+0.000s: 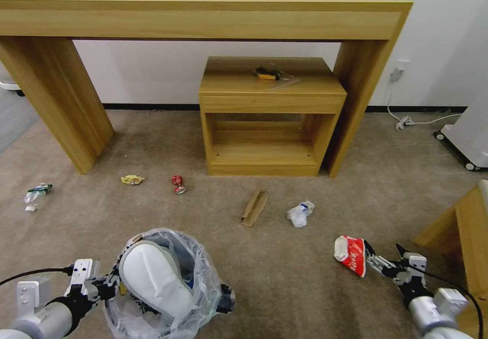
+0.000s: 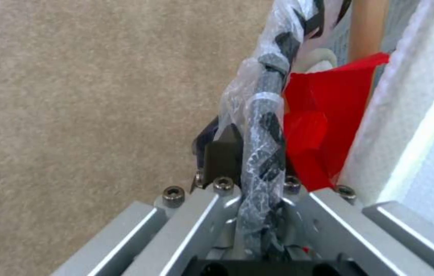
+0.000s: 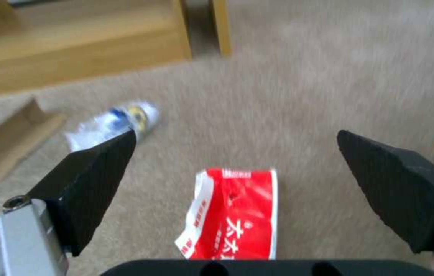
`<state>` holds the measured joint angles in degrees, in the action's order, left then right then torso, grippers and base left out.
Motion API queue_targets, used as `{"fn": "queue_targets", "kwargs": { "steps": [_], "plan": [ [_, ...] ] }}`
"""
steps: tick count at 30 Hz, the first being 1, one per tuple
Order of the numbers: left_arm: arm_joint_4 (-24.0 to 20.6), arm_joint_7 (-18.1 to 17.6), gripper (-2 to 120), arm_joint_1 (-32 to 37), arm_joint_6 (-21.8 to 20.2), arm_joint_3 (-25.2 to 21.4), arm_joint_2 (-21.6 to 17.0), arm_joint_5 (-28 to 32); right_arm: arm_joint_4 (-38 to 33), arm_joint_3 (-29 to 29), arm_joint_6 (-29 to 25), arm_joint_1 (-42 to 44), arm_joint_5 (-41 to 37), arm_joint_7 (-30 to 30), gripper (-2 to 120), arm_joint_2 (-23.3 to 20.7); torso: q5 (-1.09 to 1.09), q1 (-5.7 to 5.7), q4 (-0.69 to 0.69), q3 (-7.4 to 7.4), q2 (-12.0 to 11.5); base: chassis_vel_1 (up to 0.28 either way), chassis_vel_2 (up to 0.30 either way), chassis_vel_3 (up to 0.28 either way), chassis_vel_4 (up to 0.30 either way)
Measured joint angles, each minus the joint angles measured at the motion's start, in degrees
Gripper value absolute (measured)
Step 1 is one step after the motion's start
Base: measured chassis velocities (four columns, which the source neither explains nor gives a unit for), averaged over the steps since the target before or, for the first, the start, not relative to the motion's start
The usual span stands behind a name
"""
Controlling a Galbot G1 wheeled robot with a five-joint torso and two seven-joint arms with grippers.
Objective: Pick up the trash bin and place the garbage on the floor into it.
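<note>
The trash bin [image 1: 203,283], lined with a clear printed bag, hangs at the lower left, and my left gripper [image 1: 111,284] is shut on its rim [image 2: 270,115]. A white slipper [image 1: 152,278] and a red wrapper [image 2: 319,126] lie inside it. On the beige floor [image 1: 284,278] at the lower right lies a red and white wrapper [image 1: 351,254]. My right gripper [image 1: 384,252] stands open just behind it, and the wrapper [image 3: 237,214] is not yet between the spread fingers [image 3: 94,180].
More garbage lies farther out: a cardboard strip [image 1: 254,208], a blue-white packet [image 1: 300,213], a crushed red can [image 1: 178,183], a yellow wrapper [image 1: 132,179] and a clear bottle [image 1: 36,192]. A wooden cabinet [image 1: 269,125] stands under a long table [image 1: 203,8]. Wooden furniture [image 1: 462,227] is close on the right.
</note>
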<state>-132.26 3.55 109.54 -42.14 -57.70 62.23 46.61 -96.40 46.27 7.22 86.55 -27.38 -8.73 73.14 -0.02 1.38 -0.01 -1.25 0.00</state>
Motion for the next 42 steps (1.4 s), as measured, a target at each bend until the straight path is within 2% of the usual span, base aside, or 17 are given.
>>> {"fn": "queue_targets", "kwargs": {
  "steps": [6, 14, 17, 21, 22, 25, 35, 39, 41, 42],
  "plan": [
    [-0.3, -0.8, 0, -0.4, 0.0, 1.1, -0.1, -0.6, 8.4, -7.6, 7.6, -8.3, -0.7, 7.4, 100, -0.4, 0.00, 0.01, 0.02, 0.00, 0.0, 0.010, 0.023, -0.009, -0.007],
    [-0.5, -1.8, 0, -1.7, 0.0, 2.8, -0.7, -0.6, 13.0, -10.9, 14.4, -13.6, -1.6, 13.4, 97, -0.3, -0.01, 0.00, 0.02, 0.00, 0.0, 0.002, 0.008, -0.001, -0.002],
    [0.0, -2.4, 0, -2.9, 0.0, 4.1, -1.4, -0.4, 14.0, -10.7, 14.8, -13.7, -1.6, 14.0, 91, -0.3, -0.02, 0.01, -0.03, 0.00, 0.0, 0.000, 0.000, 0.000, 0.000],
    [0.1, -2.9, 0, -3.1, 0.0, 4.9, -1.5, -0.3, 15.5, -11.1, 14.5, -14.8, -1.5, 13.6, 78, -0.5, -0.01, 0.01, 0.00, 0.00, 0.0, 0.000, 0.000, 0.000, 0.000],
    [0.1, -3.0, 0, -3.2, 0.0, 5.0, -1.5, -0.3, 15.9, -11.3, 14.3, -15.2, -1.4, 13.3, 71, -0.6, 0.00, 0.00, 0.01, 0.00, 0.0, 0.000, 0.000, 0.000, 0.000],
    [0.1, -3.4, 0, -3.6, 0.0, 5.4, -1.5, -0.1, 16.3, -11.6, 13.8, -15.6, -1.1, 12.6, 65, -0.8, -0.01, 0.00, 0.01, 0.01, 0.0, 0.000, 0.000, 0.000, 0.000],
    [-0.6, -4.9, 0, -4.0, 0.0, 6.7, -1.9, 0.6, 18.5, -12.3, 13.7, -17.2, -1.1, 11.6, 54, -1.0, 0.00, 0.01, 0.00, 0.01, 0.0, 0.000, 0.000, 0.000, 0.000],
    [-0.9, -5.7, 0, -4.3, 0.0, 6.9, -2.2, 1.3, 19.3, -12.5, 13.7, -17.9, -1.7, 11.2, 45, -1.0, -0.01, 0.00, 0.00, 0.00, 0.0, 0.000, 0.000, 0.000, 0.000],
    [-1.1, -6.0, 0, -4.4, 0.0, 7.0, -2.4, 1.6, 19.5, -12.6, 13.7, -18.0, -1.9, 11.2, 39, -1.0, -0.01, 0.01, 0.00, 0.00, 0.0, 0.000, 0.000, 0.000, 0.000],
    [-1.2, -6.1, 0, -4.4, 0.0, 7.0, -2.4, 1.6, 19.5, -12.6, 13.7, -18.1, -2.0, 11.2, 30, -1.0, -0.01, 0.01, 0.00, 0.00, 0.0, 0.000, 0.000, 0.000, 0.000]
  ]
}}
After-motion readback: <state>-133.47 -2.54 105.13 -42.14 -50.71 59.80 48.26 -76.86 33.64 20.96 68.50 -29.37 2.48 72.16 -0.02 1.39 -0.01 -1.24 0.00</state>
